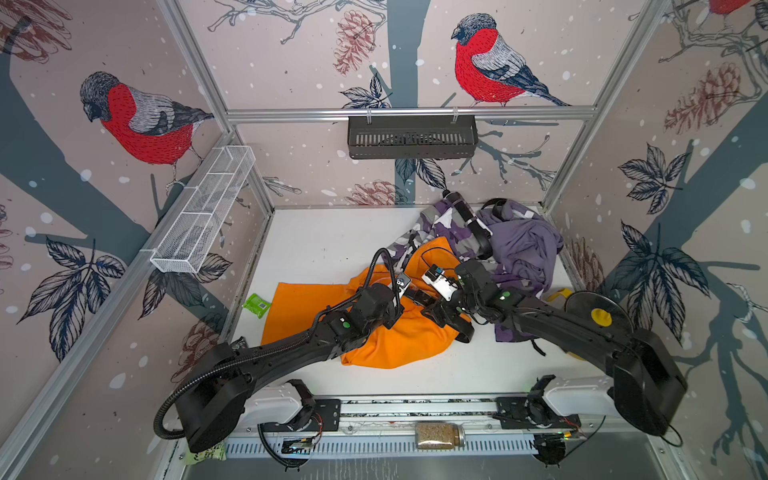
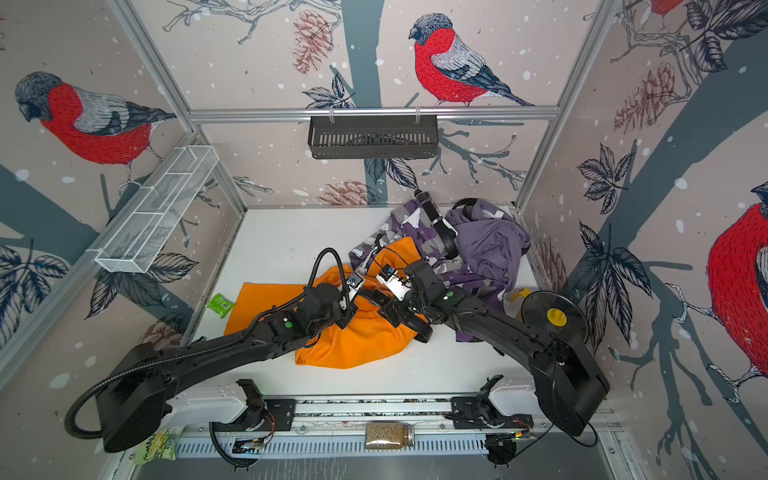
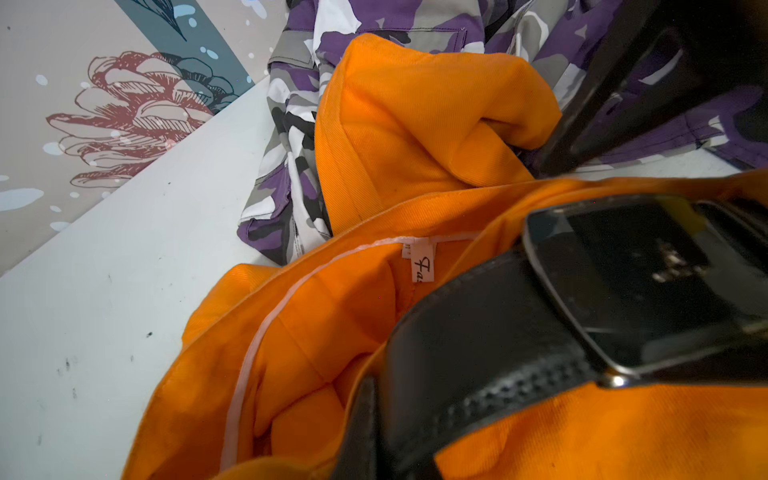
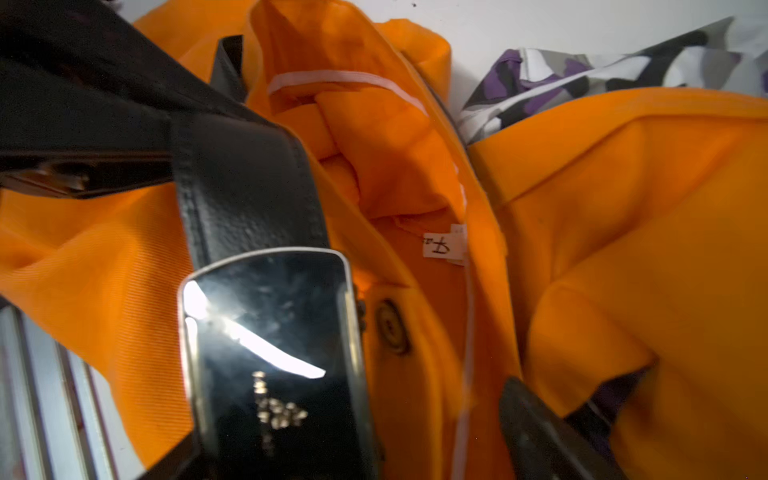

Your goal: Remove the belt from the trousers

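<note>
Orange trousers (image 1: 386, 345) lying crumpled mid-surface (image 1: 324, 249), black belt (image 4: 249, 187) running across their open waistband, buckle (image 4: 274, 357) facing up. Left hand (image 1: 409, 293) pinching together on the belt strap beside the buckle. Right hand (image 1: 434, 309) hanging over the buckle, fingers spread, gripping nothing. Behind: purple camo trousers (image 1: 440, 224) carrying a second black belt (image 1: 469, 220).

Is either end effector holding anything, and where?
Left end effector clamps the belt strap just behind the buckle; right end effector is open, holding nothing.
</note>
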Controlling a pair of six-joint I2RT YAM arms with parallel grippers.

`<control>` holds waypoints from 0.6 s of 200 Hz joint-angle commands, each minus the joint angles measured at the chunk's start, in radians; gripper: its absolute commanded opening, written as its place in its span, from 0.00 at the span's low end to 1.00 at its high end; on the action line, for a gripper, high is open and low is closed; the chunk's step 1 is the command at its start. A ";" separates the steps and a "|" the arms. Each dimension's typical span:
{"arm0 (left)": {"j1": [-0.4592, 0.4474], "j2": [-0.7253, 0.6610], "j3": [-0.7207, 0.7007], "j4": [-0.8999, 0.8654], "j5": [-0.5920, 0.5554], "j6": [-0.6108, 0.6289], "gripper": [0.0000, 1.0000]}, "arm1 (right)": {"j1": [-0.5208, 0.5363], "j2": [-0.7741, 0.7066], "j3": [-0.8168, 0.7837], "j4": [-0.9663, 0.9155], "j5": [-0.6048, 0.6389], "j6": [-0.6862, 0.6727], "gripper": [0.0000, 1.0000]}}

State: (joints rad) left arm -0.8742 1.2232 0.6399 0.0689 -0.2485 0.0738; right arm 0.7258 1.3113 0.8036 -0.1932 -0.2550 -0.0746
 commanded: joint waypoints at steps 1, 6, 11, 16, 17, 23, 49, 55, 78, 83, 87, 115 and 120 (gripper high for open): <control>-0.006 -0.023 -0.017 -0.019 -0.017 -0.082 0.00 | 0.022 -0.023 -0.012 0.063 0.111 0.011 0.94; -0.006 -0.030 -0.022 -0.014 -0.019 -0.082 0.00 | 0.032 -0.031 -0.016 0.070 0.122 0.013 0.96; -0.008 -0.036 -0.027 -0.011 -0.020 -0.083 0.00 | 0.041 -0.038 -0.021 0.079 0.129 0.015 0.98; -0.007 -0.042 -0.029 -0.006 -0.021 -0.084 0.00 | 0.049 -0.045 -0.027 0.089 0.135 0.013 1.00; -0.007 -0.042 -0.029 -0.006 -0.021 -0.083 0.00 | 0.051 -0.047 -0.027 0.092 0.137 0.013 1.00; -0.008 -0.047 -0.031 -0.005 -0.021 -0.080 0.00 | 0.065 -0.053 -0.031 0.101 0.151 0.014 0.99; -0.008 -0.049 -0.025 -0.012 -0.016 -0.075 0.00 | 0.124 -0.053 -0.029 0.133 0.194 0.000 0.99; -0.008 -0.052 -0.026 -0.011 -0.011 -0.074 0.00 | 0.134 -0.054 -0.025 0.135 0.201 -0.004 0.99; -0.008 -0.059 -0.031 -0.009 -0.008 -0.079 0.00 | 0.154 -0.020 0.006 0.140 0.209 -0.017 0.99; -0.008 -0.061 -0.032 -0.008 -0.006 -0.079 0.00 | 0.157 -0.010 0.014 0.138 0.213 -0.020 0.99; -0.008 -0.062 -0.034 -0.008 -0.006 -0.080 0.00 | 0.161 -0.002 0.019 0.138 0.217 -0.022 0.99; -0.008 -0.068 -0.033 -0.004 0.001 -0.082 0.00 | 0.181 0.036 0.056 0.146 0.265 -0.033 0.99; -0.008 -0.068 -0.032 -0.005 0.000 -0.082 0.00 | 0.184 0.041 0.059 0.147 0.267 -0.036 0.99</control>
State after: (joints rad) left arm -0.8795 1.1606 0.6083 0.0681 -0.2607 0.0231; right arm 0.8978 1.3323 0.8371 -0.0818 -0.0414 -0.0875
